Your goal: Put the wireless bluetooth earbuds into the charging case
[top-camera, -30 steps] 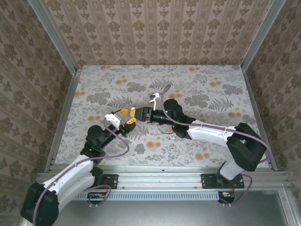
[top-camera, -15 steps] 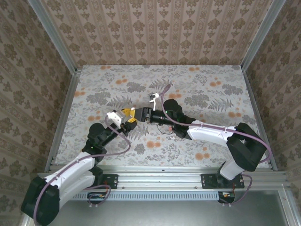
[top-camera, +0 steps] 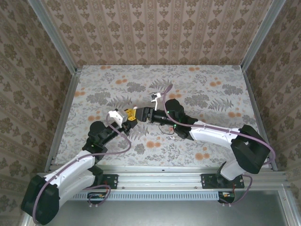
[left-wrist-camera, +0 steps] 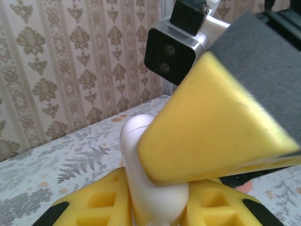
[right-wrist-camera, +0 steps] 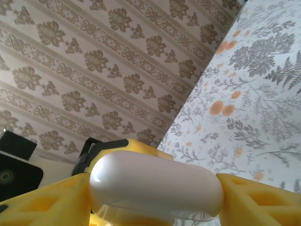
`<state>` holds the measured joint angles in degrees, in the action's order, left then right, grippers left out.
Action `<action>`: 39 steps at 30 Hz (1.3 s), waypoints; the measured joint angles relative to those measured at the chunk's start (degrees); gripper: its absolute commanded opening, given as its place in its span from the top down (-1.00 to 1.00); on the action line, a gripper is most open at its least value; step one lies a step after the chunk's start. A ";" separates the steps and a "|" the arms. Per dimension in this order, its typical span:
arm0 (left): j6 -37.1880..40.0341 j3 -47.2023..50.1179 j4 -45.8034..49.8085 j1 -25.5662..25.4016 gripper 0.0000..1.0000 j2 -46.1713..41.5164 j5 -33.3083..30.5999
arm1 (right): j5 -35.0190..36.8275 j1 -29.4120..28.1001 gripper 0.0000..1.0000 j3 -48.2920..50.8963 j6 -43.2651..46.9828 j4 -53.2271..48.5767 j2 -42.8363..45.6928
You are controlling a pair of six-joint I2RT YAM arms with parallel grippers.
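A white pebble-shaped charging case hangs above the table's middle, between both grippers. My left gripper is shut on it: in the left wrist view the case stands upright, pinched between the yellow fingers. My right gripper reaches in from the right. In the right wrist view its yellow fingers sit against both ends of the case. A right fingertip overlaps the case in the left wrist view. The case lid looks closed. The earbuds are out of view.
The floral table lies under both arms, walled by patterned panels at the back and sides. A metal rail runs along the near edge by the arm bases. The right wrist camera hangs close above my left fingers.
My left gripper has moved up and right toward the right gripper and closed on the case. The right arm has barely shifted.
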<state>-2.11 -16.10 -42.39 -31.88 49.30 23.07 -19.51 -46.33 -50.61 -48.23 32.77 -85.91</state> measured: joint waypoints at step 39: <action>-18.73 -5.27 -28.44 1.51 0.58 15.82 28.44 | -36.85 16.90 -0.20 -5.14 66.58 -27.67 9.38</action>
<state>-20.84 -21.37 -70.83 -30.37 65.12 51.51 -56.36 -29.43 -55.75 18.35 5.10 -76.53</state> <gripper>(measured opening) 0.211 0.605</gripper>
